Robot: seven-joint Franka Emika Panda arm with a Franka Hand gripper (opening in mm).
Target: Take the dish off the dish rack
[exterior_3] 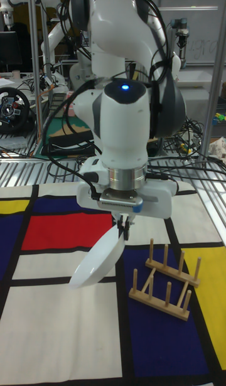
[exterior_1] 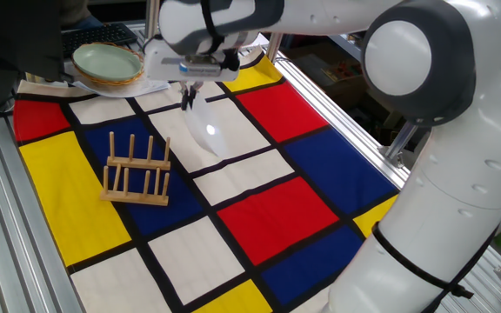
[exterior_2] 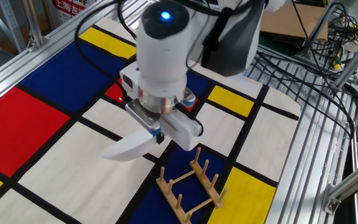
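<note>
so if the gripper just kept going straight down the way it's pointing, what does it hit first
Probably the tablecloth, at a white square beside the rack. The gripper points down, holding the plate by its rim, so the plate's low edge would land first.

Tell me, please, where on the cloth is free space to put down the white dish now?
The gripper holds the dish tilted over a bare white panel beside the dish rack. The red panel nearer the robot base is also free. The far corner is crowded by the green bowl.

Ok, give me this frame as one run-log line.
gripper: shut on dish | dish: off rack, tilted, above white square | dish rack: no dish, on blue square | phase: carrying
</note>
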